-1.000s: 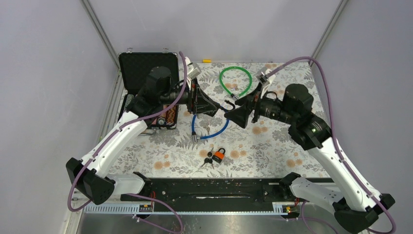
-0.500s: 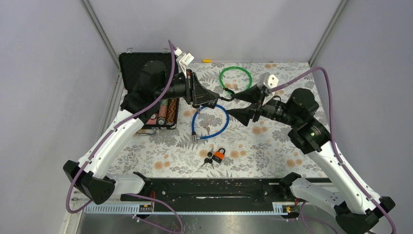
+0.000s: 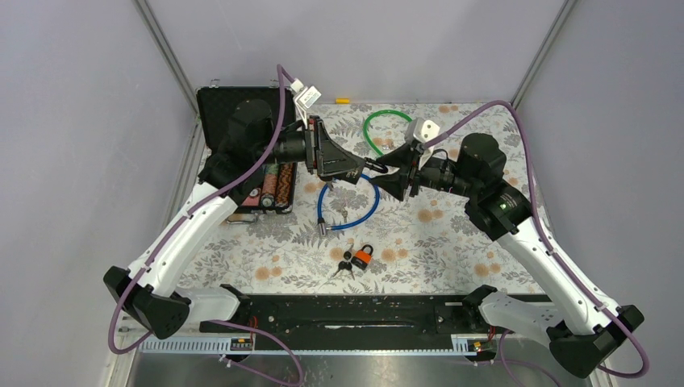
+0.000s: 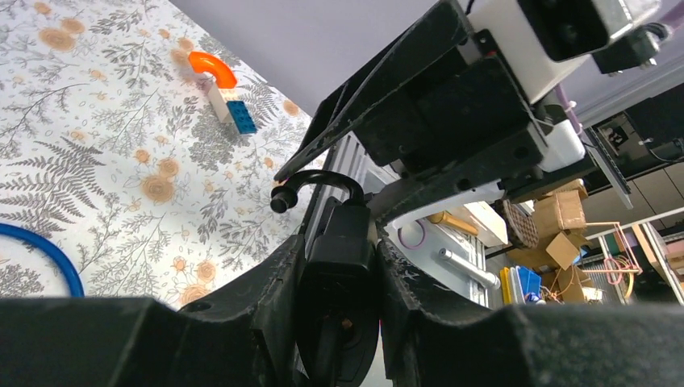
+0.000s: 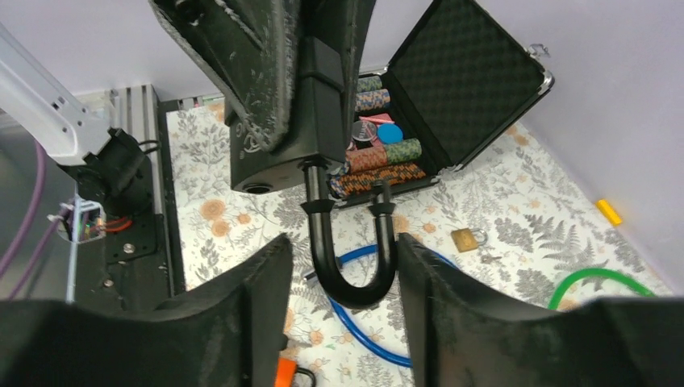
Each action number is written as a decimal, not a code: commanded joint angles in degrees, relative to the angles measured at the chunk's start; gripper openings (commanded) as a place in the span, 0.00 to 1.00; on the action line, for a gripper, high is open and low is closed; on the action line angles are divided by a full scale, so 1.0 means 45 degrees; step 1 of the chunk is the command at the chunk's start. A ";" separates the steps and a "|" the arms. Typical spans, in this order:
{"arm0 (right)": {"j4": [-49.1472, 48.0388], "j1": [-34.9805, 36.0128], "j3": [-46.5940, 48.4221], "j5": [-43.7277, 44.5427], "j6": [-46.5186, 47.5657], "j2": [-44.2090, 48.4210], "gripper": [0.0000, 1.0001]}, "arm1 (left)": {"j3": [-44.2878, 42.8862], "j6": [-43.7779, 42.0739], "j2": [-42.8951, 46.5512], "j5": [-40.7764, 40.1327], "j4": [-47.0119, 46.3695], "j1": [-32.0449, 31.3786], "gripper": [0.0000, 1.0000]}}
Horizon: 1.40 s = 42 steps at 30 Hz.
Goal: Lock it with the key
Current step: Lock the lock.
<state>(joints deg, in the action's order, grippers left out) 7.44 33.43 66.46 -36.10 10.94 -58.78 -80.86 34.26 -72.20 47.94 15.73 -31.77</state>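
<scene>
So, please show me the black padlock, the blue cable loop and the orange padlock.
black padlock [image 5: 352,292]: right wrist view, on the bend of its shackle.
blue cable loop [image 3: 319,203]: top view, on the left side of the ring.
orange padlock [image 3: 363,259]: top view, on its orange body.

A robotics lab: grey booth walls [image 3: 72,121], metal frame posts [image 3: 164,48], a mounting rail [image 3: 347,325], and stacked cardboard boxes [image 4: 565,214] beyond.

The floral-patterned table [image 3: 452,250] carries an open black case [image 3: 242,105] at its far left, a green cable loop [image 3: 385,113], a blue cable loop [image 3: 321,208], and an orange padlock [image 3: 362,257] just beside keys [image 3: 345,264].
</scene>
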 commanded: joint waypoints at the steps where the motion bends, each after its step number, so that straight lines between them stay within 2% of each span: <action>1: -0.0702 -0.0027 0.0027 -0.0463 -0.0501 0.0198 0.48 | -0.0500 0.0590 0.0808 0.0649 -0.2193 0.0033 0.00; 3: -0.1263 -0.0029 -0.0166 -0.0874 -0.1180 0.0353 0.36 | -0.0410 0.0458 0.0801 0.0546 -0.2201 0.0029 0.00; 6: -0.2231 -0.0027 -0.0345 -0.1598 -0.2655 0.0521 0.05 | -0.0235 0.0326 0.0792 0.0484 -0.2332 0.0029 0.00; 7: -0.2490 -0.0027 -0.0394 -0.1755 -0.3277 0.0563 0.00 | -0.0124 0.0300 0.0833 0.0479 -0.2470 0.0029 0.00; 11: -0.3770 -0.0037 -0.0685 -0.2376 -0.5487 0.0826 0.00 | 0.0239 -0.0037 0.1035 0.0506 -0.2980 0.0029 0.00; 12: -0.4001 -0.0030 -0.0730 -0.2463 -0.5889 0.0872 0.06 | 0.0296 -0.0170 0.1103 0.0463 -0.2964 0.0046 0.00; 15: -0.4656 -0.0029 -0.0852 -0.2589 -0.6857 0.1003 0.35 | 0.0522 -0.0319 0.1250 0.0466 -0.3050 0.0049 0.00; 16: -0.4878 -0.0029 -0.0902 -0.2571 -0.7132 0.1009 0.38 | 0.0573 -0.0330 0.1293 0.0482 -0.3148 0.0051 0.00; 18: -0.5291 -0.0050 -0.0999 -0.2507 -0.7567 0.1025 0.35 | 0.0716 -0.0338 0.1455 0.0401 -0.3281 0.0065 0.00; 26: -0.6925 -0.0046 -0.1128 -0.2983 -0.9541 0.0547 0.00 | 0.1164 -0.0270 0.1839 0.0375 -0.3908 0.0088 0.00; 27: -0.6927 -0.0049 -0.1107 -0.2893 -0.9589 0.0512 0.00 | 0.1230 -0.0325 0.1877 0.0434 -0.3954 0.0092 0.00; 28: -0.6953 -0.0056 -0.1083 -0.2789 -0.9591 0.0478 0.00 | 0.1248 -0.0457 0.1904 0.0512 -0.3887 0.0102 0.05; 32: -0.6466 -0.0046 -0.0873 -0.2365 -0.8770 0.0657 0.00 | 0.1114 -0.1956 0.1951 0.0939 -0.2440 0.0400 0.63; 34: -0.6069 -0.0047 -0.0636 -0.2464 -0.8322 0.0806 0.00 | 0.1067 -0.2524 0.1961 0.1088 -0.1737 0.0618 0.81; 37: -0.5558 -0.0047 -0.0257 -0.3027 -0.8067 0.0937 0.00 | 0.1045 -0.3528 0.1869 0.1848 -0.1089 0.0721 0.92; 40: -0.5429 -0.0047 -0.0061 -0.3411 -0.8143 0.1031 0.00 | 0.1548 -0.3805 0.1829 0.3076 -0.1773 0.0732 0.94; 42: -0.5338 -0.0046 0.0090 -0.3692 -0.8337 0.1004 0.00 | 0.1948 -0.3548 0.1841 0.3635 -0.2696 0.0732 0.91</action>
<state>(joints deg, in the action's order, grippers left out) -11.62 33.10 61.54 -49.17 -26.57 -56.86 -74.56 21.10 -64.84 56.18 9.43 -28.56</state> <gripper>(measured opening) 0.164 0.935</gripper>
